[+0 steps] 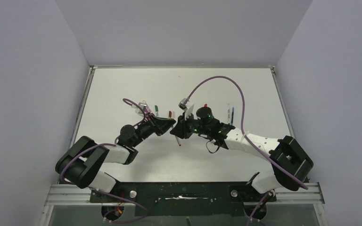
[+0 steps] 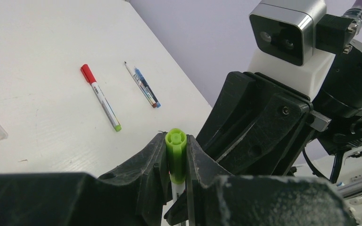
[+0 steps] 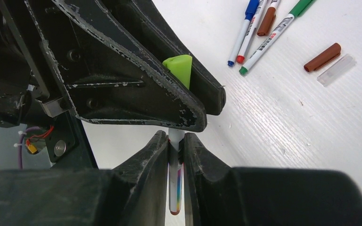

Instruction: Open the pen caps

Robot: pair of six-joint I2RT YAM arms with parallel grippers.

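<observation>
My left gripper [image 2: 176, 141] is shut on a lime pen cap [image 2: 176, 153], which stands upright between its fingers. A white pen barrel [image 2: 178, 190] comes out of the cap's lower end. My right gripper [image 3: 176, 141] is shut on that same barrel [image 3: 175, 176], which has a rainbow stripe, just below the left fingers. The lime cap [image 3: 180, 68] shows above it, between the left gripper's jaws. In the top view the two grippers, left [image 1: 168, 123] and right [image 1: 181, 128], meet at the table's middle, with the pen [image 1: 177, 138] hanging below them.
A red-capped pen [image 2: 100, 97] and a blue-marked pen [image 2: 142, 84] lie on the white table beyond the left gripper. Capped blue [image 3: 242, 28] and green [image 3: 275, 33] pens, a loose maroon cap [image 3: 322, 57] and a clear cap [image 3: 336, 69] lie beside the right gripper.
</observation>
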